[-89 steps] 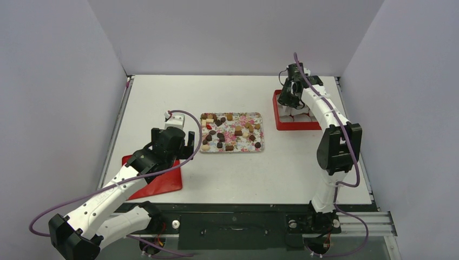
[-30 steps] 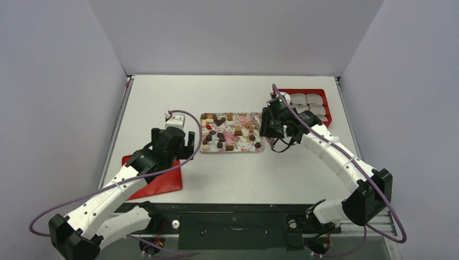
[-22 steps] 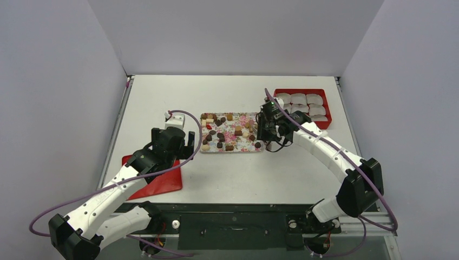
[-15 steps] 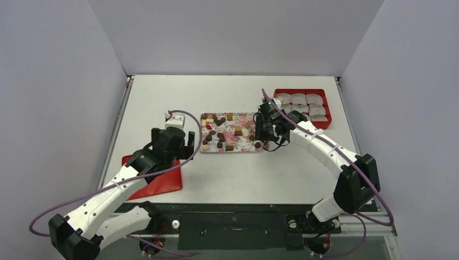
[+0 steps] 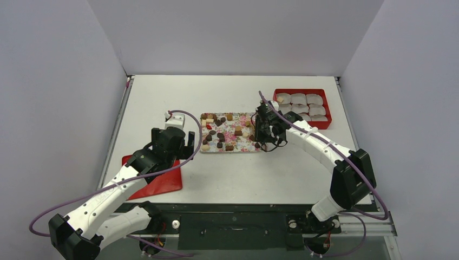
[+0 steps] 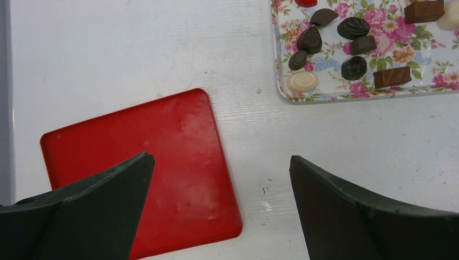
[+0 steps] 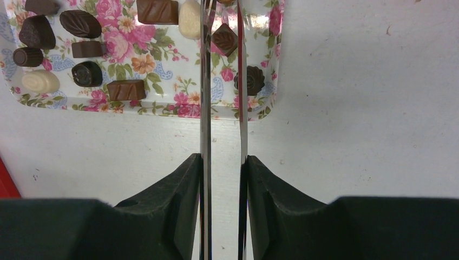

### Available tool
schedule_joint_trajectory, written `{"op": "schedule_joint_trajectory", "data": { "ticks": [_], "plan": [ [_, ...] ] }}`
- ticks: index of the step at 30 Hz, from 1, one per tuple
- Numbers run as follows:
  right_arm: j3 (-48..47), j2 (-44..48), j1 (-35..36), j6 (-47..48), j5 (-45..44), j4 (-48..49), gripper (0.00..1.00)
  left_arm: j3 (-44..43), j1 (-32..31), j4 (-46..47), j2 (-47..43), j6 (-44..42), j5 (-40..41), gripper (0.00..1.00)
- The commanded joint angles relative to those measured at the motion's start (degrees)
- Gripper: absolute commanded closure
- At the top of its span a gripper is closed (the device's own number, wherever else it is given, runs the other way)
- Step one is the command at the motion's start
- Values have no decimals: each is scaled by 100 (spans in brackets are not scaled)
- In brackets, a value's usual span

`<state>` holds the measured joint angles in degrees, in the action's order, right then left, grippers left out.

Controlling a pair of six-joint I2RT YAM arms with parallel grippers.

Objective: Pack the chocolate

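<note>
Several dark, tan and cream chocolates (image 5: 221,136) lie on the flower-patterned tray (image 5: 233,151). My right gripper (image 5: 264,131) hovers over the tray's right end, shut on a pair of thin metal tongs (image 7: 205,81). The two blades stand a little apart on either side of a dark square chocolate (image 7: 224,39); their tips run out of the wrist view. A round dark chocolate (image 7: 253,80) lies just right of the blades. My left gripper (image 6: 219,162) hangs open and empty over the corner of a flat red lid (image 6: 141,168).
A red box (image 5: 326,123) lined with white paper cups (image 5: 298,98) stands at the back right, behind the right arm. The red lid (image 5: 157,181) lies at the front left under the left arm. Grey walls close in both sides and the back.
The right arm has swung left from the red box to the tray's right end, and the tongs' blades have drawn a little closer together. The left arm has not moved.
</note>
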<state>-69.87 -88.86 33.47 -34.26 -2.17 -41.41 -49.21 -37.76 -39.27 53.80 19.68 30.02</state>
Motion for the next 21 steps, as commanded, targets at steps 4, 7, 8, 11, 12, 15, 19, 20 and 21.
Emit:
{"op": "schedule_joint_trajectory", "data": {
  "ticks": [4,7,8,11,12,15,19,20,21],
  "plan": [
    [-80,-118,49,-1,-13,287,73,-7,33,61,-54,-43,47,3],
    [-123,-68,50,-10,-13,241,77,-9,33,61,-50,-45,48,3],
    [-159,-51,49,-10,-12,227,78,-14,32,60,-52,-44,48,4],
    [-237,88,61,-14,-53,115,78,-15,32,65,-35,-44,40,4],
    [-262,132,67,-17,-63,98,78,-17,32,67,-31,-44,39,4],
    [-303,344,64,-32,-94,-21,79,-16,32,62,-45,-48,38,4],
    [-371,585,70,-37,-134,-166,79,-13,32,60,-36,-43,20,3],
    [-412,654,71,-32,-147,-188,79,-16,32,60,-36,-43,17,4],
    [-457,683,71,-30,-151,-242,79,-11,32,59,-36,-43,15,4]
  ]
}}
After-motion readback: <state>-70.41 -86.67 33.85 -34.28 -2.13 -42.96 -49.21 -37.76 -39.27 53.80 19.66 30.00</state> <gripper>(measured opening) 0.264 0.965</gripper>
